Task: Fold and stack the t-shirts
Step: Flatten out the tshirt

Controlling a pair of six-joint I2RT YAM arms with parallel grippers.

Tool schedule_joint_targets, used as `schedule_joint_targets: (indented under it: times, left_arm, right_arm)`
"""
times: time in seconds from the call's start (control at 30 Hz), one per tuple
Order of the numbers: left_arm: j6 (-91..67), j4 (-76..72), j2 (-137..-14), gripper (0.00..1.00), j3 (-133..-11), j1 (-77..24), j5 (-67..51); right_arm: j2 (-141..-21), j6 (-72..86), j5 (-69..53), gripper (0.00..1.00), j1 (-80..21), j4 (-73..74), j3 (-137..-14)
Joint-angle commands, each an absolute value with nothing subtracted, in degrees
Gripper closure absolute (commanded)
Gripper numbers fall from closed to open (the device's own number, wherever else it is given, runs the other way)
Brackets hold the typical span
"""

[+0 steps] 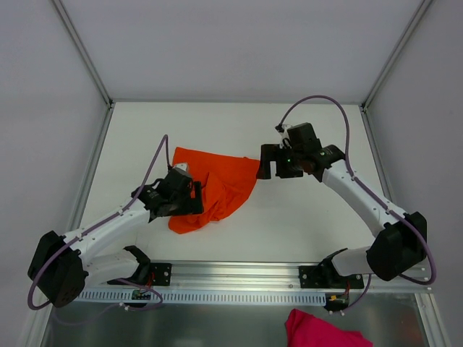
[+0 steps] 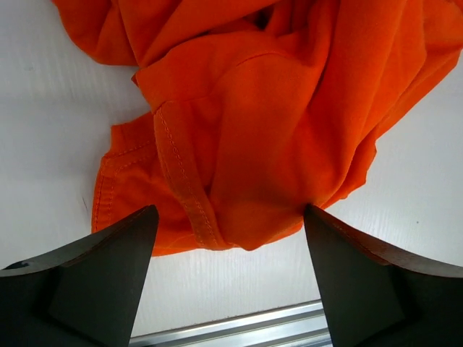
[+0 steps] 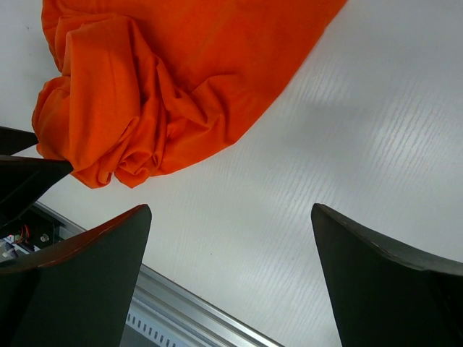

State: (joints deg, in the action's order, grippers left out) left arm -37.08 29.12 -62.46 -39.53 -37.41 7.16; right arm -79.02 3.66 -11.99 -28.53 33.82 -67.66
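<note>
One orange t-shirt point(image 1: 213, 189) on the white bench point(image 1: 318, 217), left of centre, unfolded and crumpled into a heap. The far part spreads flatter, with a corner reaching out to the right. The near part is bunched into folds and rounds off toward the near edge. The left wrist view shows a stitched hem running across the cloth, with doubled layers lying over it.

Left arm point(image 1: 101, 231) reaches in from the near left. Left fingers point(image 2: 94, 282) are spread wide apart with nothing clamped — the near edge of the t-shirt lies in the gap between them. From above, the wrist sits at the t-shirt's left edge and overlaps it. Whether the fingertips touch the fabric, cannot tell.

Right arm point(image 1: 362, 195) comes from the near right and bends in toward the centre. Right fingers point(image 3: 79, 282) are also wide apart and hold nothing, with bare bench in the gap. In the right wrist view the t-shirt lies beyond them, off to one side. From above they sit just beside the t-shirt's right-hand corner; touching or not, cannot tell.

An aluminium rail point(image 1: 239, 275) runs along the near edge of the bench, with both arm bases on it. A purple cable point(image 1: 318, 97) loops over each arm. Nearer than the rail and right of centre lies a crumpled magenta cloth point(image 1: 322, 332), partly cut off by the frame edge — well apart from the orange t-shirt.
</note>
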Motion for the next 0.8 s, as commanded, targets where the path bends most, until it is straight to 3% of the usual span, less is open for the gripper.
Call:
schedule_joint_targets:
  times: [0.0,0.03,0.1,0.23,0.27,0.3,0.43,0.77]
  left_arm:
    - [-37.79,25.67,-63.45,0.19,-38.67,-37.09,8.96]
    - [-37.79,25.58,-63.54,0.29,-38.67,-37.09,8.96]
    - [-37.62,25.66,-63.81,0.38,-39.11,-37.18,9.05]
    - [-37.53,26.72,-63.98,0.74,-40.34,-37.18,9.67]
    - [-37.53,26.98,-63.90,0.91,-40.60,-37.09,9.75]
    - [-37.62,27.85,-63.64,0.98,-41.39,-37.18,9.76]
    - [-38.14,31.62,-61.18,1.00,-43.94,-37.09,7.48]
    - [-40.52,42.97,-50.46,1.00,-47.80,-37.27,-1.13]
  right_arm:
    - [-76.20,2.46,-10.64,0.00,-28.39,34.98,-67.85]
    - [-76.11,2.37,-10.55,0.00,-28.30,35.15,-67.68]
    - [-76.03,2.55,-10.63,0.00,-28.30,34.98,-67.33]
    - [-76.03,3.16,-11.16,0.00,-28.30,34.02,-65.57]
    - [-76.11,3.43,-11.34,0.00,-28.30,33.32,-65.31]
    - [-76.29,3.51,-11.69,0.00,-28.30,33.05,-65.13]
    - [-80.93,2.29,-13.44,0.00,-28.13,32.08,-68.28]
    - [-109.14,0.44,-24.86,0.02,-28.13,35.68,-97.98]
